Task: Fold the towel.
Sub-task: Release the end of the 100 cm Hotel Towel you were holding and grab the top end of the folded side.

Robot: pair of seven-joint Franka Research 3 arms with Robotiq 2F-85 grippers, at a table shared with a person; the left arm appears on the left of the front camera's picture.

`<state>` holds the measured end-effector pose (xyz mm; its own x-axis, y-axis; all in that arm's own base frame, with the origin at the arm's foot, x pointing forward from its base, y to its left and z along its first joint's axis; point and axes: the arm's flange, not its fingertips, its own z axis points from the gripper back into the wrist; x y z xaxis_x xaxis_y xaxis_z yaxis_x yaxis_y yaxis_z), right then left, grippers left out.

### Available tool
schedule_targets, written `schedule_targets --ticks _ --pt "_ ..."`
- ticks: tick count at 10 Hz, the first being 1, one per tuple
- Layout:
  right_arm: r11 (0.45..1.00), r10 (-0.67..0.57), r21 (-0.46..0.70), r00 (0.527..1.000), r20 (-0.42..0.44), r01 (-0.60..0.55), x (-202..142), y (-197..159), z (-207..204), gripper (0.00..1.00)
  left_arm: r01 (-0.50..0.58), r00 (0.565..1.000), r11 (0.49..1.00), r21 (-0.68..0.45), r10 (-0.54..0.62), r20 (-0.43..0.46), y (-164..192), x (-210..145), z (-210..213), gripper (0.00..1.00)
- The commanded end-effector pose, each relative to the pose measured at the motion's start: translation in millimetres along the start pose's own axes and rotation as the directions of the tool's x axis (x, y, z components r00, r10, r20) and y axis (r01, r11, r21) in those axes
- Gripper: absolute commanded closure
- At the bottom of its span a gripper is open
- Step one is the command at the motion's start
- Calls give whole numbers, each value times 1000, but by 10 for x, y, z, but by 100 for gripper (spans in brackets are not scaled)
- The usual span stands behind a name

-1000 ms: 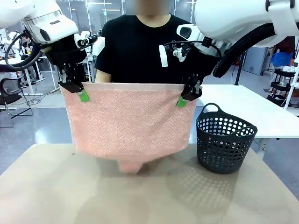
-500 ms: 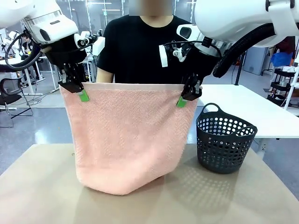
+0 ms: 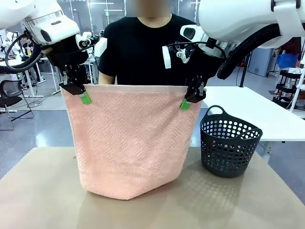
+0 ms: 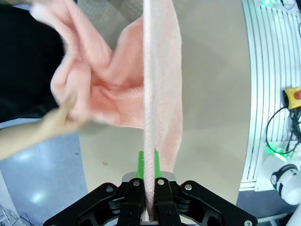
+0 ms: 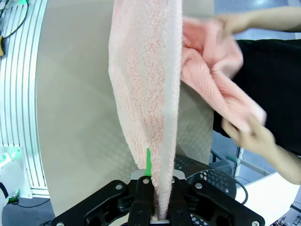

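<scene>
Over the beige table the towel hung as a flat sheet, its top corners clamped in the left gripper and the right gripper; within one second its lower edge had dropped close to the tabletop, so the fold seemed only begun. Both wrist views showed what the front view hid: the person's hands gathering a second layer behind the sheet

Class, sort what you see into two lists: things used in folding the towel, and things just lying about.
In use: towel; left gripper and right gripper, pinching its top corners; person's hand gripping its other end.
Lying about: basket; white table behind it.
</scene>
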<state>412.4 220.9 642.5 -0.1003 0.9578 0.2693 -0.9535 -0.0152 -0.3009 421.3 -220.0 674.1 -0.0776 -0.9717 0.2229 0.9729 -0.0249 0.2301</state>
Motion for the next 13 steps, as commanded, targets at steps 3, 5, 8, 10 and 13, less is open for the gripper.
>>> schedule_targets --ticks 3,5,8,10,13 --pt "1000 2 2 1000 -5 -2 -2 5 -3 100 2 1000 1000 3 -2 -4 -3 3 6 100" --pt "1000 2 2 1000 -5 -2 -2 5 -3 100 2 1000 1000 3 -2 -4 -3 3 6 100" --pt "1000 2 2 1000 -5 -2 -2 5 -3 100 2 1000 1000 3 -2 -4 -3 3 6 100" --pt "1000 2 2 1000 -5 -2 -2 5 -3 100 2 1000 1000 3 -2 -4 -3 3 6 100" --pt "1000 2 2 1000 -5 -2 -2 5 -3 100 2 1000 1000 3 -2 -4 -3 3 6 100"
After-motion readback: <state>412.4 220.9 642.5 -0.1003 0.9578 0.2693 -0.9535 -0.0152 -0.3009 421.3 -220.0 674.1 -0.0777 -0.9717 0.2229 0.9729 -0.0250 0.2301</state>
